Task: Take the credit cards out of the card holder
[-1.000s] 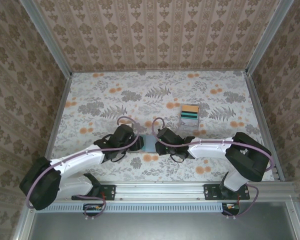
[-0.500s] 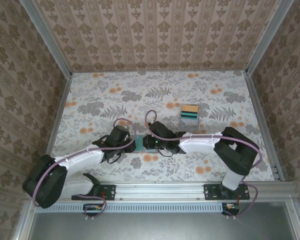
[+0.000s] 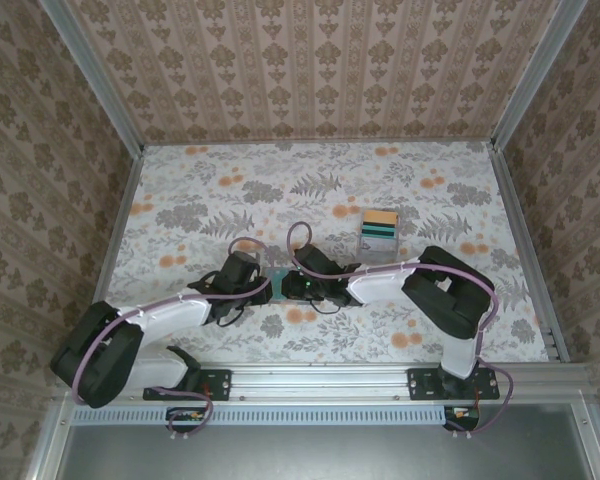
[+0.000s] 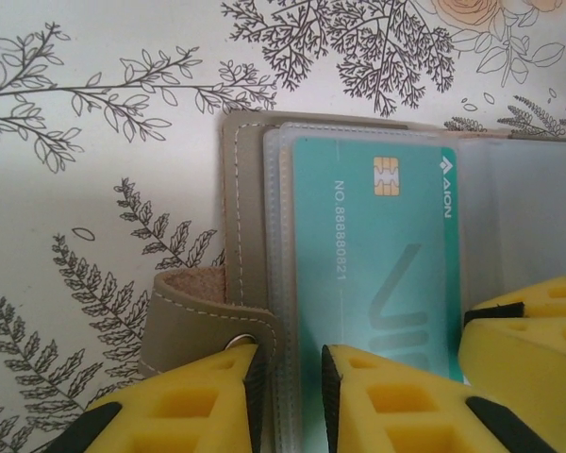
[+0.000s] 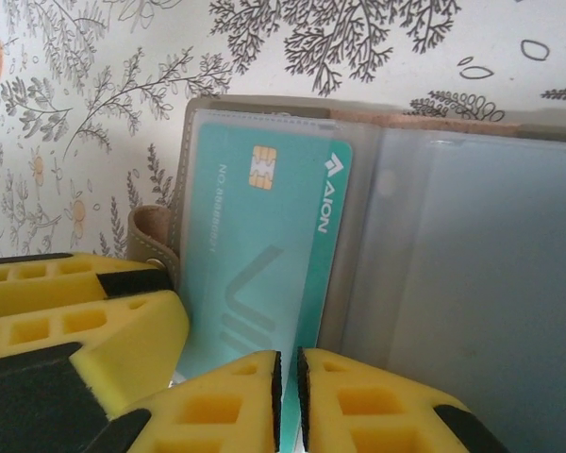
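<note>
I count one card holder point(image 4: 234, 189), open to two panels, and one teal credit card point(image 4: 377, 264) showing in it. One clear box point(image 3: 379, 236) sits right of centre in the overhead view, its stacked cards too small to count. Two grippers: one left gripper point(image 4: 288, 363), one right gripper point(image 5: 288, 363).

Both arms stretch low and inward, wrists nearly meeting. The left gripper point(image 4: 289, 366) pinches nearly closed. The right gripper's point(image 5: 288, 370) fingers almost touch.

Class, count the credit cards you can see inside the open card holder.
1: a teal card in a clear sleeve on the left side of the card holder. More may be hidden behind it.
</note>
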Robot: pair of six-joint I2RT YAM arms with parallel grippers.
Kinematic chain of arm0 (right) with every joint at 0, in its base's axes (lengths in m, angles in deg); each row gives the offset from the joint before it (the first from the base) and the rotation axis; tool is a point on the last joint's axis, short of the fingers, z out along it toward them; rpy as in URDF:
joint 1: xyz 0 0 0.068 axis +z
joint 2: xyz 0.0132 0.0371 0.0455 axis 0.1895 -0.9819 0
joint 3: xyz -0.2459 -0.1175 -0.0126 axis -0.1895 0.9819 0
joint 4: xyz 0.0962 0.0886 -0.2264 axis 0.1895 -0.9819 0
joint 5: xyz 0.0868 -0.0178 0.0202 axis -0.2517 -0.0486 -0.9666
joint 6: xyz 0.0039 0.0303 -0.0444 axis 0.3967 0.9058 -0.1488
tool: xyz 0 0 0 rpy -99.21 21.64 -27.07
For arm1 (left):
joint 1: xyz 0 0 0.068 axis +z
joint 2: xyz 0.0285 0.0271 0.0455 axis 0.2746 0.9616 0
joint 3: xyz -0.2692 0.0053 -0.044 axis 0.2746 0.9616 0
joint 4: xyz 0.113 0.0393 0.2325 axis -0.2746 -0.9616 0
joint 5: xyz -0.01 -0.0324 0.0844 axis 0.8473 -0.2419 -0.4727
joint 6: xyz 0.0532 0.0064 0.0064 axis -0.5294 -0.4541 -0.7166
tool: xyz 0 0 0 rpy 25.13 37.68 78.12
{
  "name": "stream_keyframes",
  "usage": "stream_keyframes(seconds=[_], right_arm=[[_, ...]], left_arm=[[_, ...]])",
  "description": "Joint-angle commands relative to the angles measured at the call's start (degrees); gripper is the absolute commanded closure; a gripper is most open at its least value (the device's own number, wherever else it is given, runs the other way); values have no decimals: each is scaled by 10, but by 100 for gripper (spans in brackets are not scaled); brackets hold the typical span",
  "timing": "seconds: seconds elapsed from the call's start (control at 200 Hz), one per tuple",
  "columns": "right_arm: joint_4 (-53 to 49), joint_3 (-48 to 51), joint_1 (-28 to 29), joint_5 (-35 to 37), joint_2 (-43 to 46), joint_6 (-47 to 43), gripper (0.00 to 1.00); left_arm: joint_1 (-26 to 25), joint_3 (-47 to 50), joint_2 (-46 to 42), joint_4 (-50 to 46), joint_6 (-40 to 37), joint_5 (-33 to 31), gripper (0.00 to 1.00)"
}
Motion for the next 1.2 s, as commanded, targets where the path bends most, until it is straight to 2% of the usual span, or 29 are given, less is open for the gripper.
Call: stream_keyframes(seconds=[0.0,0.545,0.925,1.195], right_arm=[[12,-2,-6,-5,-11,20,82],[11,29,-18,11,31,18,82],[56,20,-26,-39,-16,31,82],[55,15,-26,-47,-23,32,82]], left_arm=[[1,11,12,-13,8,12,74],[-1,4,20,-23,7,8,84],[-15,-5,32,-21,9,9,88],[-22,-8,34,-23,12,7,88]])
